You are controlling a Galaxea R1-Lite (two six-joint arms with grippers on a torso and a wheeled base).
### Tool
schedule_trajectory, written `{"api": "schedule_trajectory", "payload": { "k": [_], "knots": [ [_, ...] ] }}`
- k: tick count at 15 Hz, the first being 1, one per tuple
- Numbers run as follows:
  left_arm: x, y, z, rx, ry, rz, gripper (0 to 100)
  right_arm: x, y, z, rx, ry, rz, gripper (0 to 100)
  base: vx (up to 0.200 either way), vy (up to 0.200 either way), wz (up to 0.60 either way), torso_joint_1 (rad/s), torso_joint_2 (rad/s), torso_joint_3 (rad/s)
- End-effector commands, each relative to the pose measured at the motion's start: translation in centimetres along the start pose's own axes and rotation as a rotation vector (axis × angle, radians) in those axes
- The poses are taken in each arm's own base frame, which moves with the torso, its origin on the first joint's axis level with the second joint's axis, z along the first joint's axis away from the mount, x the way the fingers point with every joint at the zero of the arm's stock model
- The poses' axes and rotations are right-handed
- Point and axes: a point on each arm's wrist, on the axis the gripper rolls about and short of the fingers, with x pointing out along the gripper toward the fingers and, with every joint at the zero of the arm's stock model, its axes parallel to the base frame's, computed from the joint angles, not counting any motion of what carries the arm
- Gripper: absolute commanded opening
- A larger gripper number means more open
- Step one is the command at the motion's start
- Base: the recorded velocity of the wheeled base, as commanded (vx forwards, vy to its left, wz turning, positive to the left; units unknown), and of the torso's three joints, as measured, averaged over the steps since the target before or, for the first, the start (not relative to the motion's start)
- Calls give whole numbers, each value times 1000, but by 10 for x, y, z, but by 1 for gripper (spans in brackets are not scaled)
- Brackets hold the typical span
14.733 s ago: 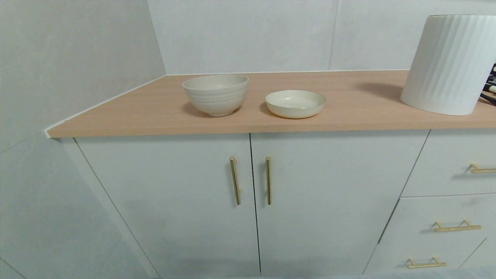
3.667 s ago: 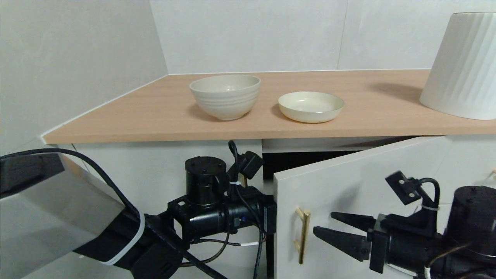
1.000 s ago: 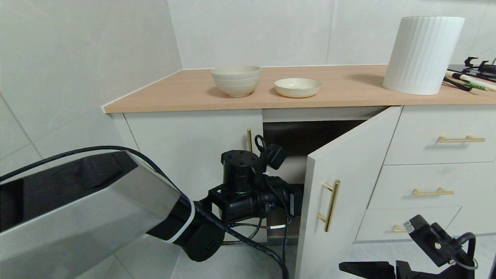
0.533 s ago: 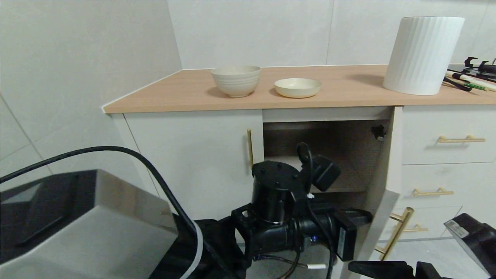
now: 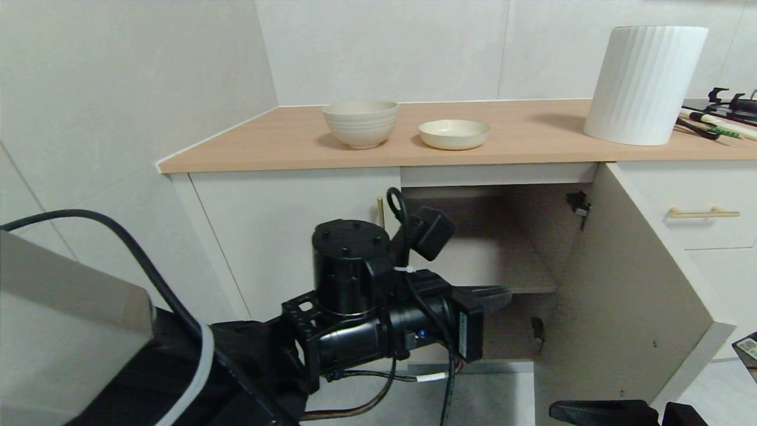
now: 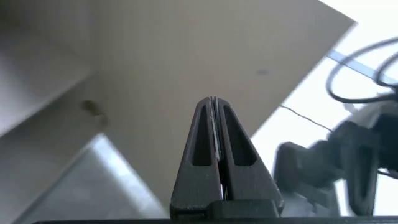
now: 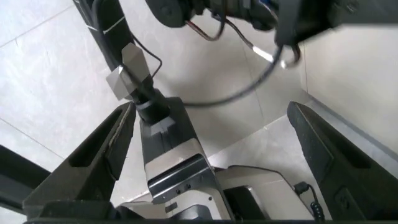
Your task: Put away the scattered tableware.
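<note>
A ribbed cream bowl (image 5: 360, 123) and a shallow cream dish (image 5: 454, 134) stand side by side on the wooden counter (image 5: 284, 148). Below them the cabinet's right door (image 5: 621, 296) stands wide open, showing a bare shelf (image 5: 491, 263). My left gripper (image 5: 497, 294) is low in front of the opening, level with the shelf edge, its fingers (image 6: 212, 130) shut with nothing between them. My right gripper (image 7: 210, 109) hangs open near the floor below the open door, with one finger (image 5: 597, 409) at the head view's lower edge.
A tall white ribbed container (image 5: 644, 83) stands on the counter's right, with utensils (image 5: 721, 121) beyond it. The left cabinet door (image 5: 295, 236) is closed, its gold handle (image 5: 379, 210) at the inner edge. Drawers with gold handles (image 5: 704, 213) lie behind the open door.
The right cabinet door has swung from half open to wide open. My left arm pushed to the right along the door, then drew back to the left.
</note>
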Motion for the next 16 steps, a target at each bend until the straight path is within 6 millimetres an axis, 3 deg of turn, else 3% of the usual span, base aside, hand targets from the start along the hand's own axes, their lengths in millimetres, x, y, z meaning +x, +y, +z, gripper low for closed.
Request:
{"api": "schedule_trajectory", "payload": {
  "k": [1,5,7,8,9,12,14,16],
  "knots": [
    [-44,6,23,9,-74,64,0,2,0,0,-8,4,0,100,0,0,0,0,0,0],
    [-92,9,34,12,-126,142,0,4,2,-5,-65,50,41,100,0,0,0,0,0,0],
    [-123,15,39,16,-170,221,0,20,-2,4,-81,54,28,100,0,0,0,0,0,0],
    [-128,16,40,17,-178,232,0,23,-2,5,-83,54,23,100,0,0,0,0,0,0],
    [-159,21,45,9,-207,324,0,45,-6,24,-101,16,-66,100,0,0,0,0,0,0],
    [-195,23,50,-17,-206,447,0,80,-19,68,-112,-46,-304,100,0,0,0,0,0,0],
    [-206,13,52,5,-193,465,0,81,-30,92,-101,-40,-395,100,0,0,0,0,0,0],
    [-227,7,56,33,-182,536,0,69,-42,120,-88,58,-540,100,0,0,0,0,0,0]
  ]
}}
